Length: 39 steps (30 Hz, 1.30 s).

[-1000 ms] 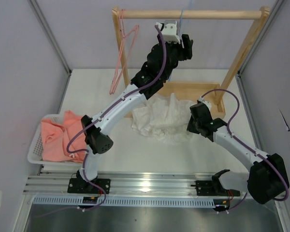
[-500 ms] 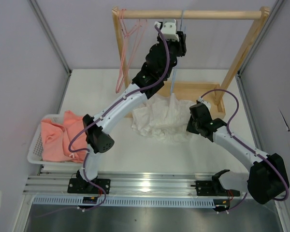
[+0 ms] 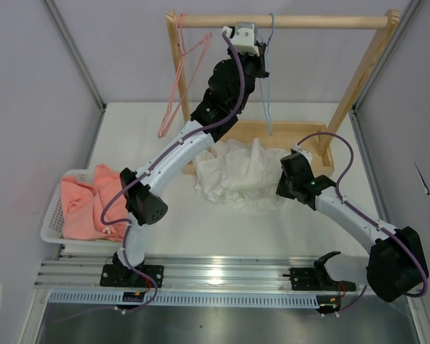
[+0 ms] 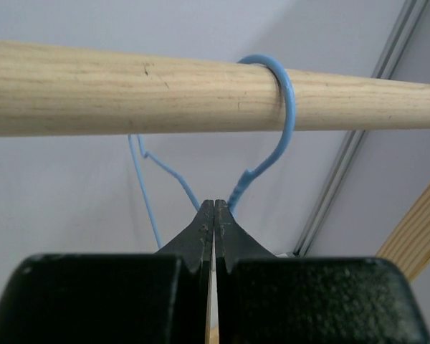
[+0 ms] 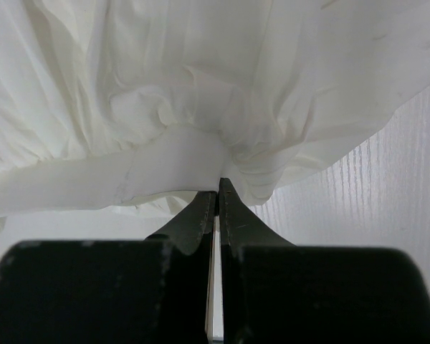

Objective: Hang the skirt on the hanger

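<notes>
My left gripper (image 4: pixel 214 204) is clenched on the neck of the light-blue hanger (image 4: pixel 287 122), which hooks over the wooden rail (image 4: pixel 93 89), while my right gripper (image 5: pixel 216 188) pinches the white skirt (image 5: pixel 165 86).

Lilac-grey walls (image 3: pixel 29 86), apparently white table (image 3: pixel 129 140)

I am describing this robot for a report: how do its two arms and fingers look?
The left arm and right arm are alike: white tubes between bulky black joints, on black bases bolted to a silver rail. A purple cable loops along each. A white block sits by the left wrist. The fingers are matte black and taper to narrow tips.
</notes>
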Tool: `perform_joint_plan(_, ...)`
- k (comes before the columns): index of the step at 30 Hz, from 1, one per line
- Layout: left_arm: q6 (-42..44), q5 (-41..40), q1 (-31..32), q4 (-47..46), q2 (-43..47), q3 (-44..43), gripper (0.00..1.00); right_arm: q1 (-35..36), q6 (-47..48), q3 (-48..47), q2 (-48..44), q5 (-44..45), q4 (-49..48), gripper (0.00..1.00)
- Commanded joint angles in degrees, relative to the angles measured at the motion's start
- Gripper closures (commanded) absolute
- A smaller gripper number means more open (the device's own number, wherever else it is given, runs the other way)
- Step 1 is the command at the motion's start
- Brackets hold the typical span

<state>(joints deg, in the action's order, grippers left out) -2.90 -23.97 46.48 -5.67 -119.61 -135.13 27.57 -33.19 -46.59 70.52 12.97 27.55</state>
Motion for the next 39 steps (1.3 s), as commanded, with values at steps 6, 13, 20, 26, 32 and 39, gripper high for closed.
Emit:
perform_joint_plan(6, -0.27, 4.81, -0.69, -0.39, 6.67, 1.44, 0.67, 0.38, 0.41, -2.37, 0.58, -0.40, -1.62, 1.00)
perform_joint_plan(13, -4.48, 4.63, -0.42, -3.55, 11.68, 11.98, 0.57, 0.47, 0.76, -2.45, 0.67, -0.31, -1.45, 1.00)
perform_joint_plan(20, -6.34, 5.42, 0.01, -5.93, 15.55, 17.54, 0.38, 0.46, 0.76, -2.54, 1.11, -0.40, -1.71, 1.00)
perform_joint_plan(26, -2.38, 0.16, 3.62, -3.91, 9.59, 9.12, 0.32, 0.46, 0.76, -2.89, 1.02, -0.40, -1.54, 1.00)
perform_joint_plan(32, 1.84, -11.53, 7.30, -6.19, 1.85, -0.46, 0.29, 0.46, 0.93, -3.77, 1.28, -0.32, -0.92, 1.00)
perform_joint_plan(39, 5.00, -24.27, 8.10, -8.38, -5.37, -6.02, 0.33, 0.29, 1.64, -4.65, 0.06, -0.23, 0.49, 1.00)
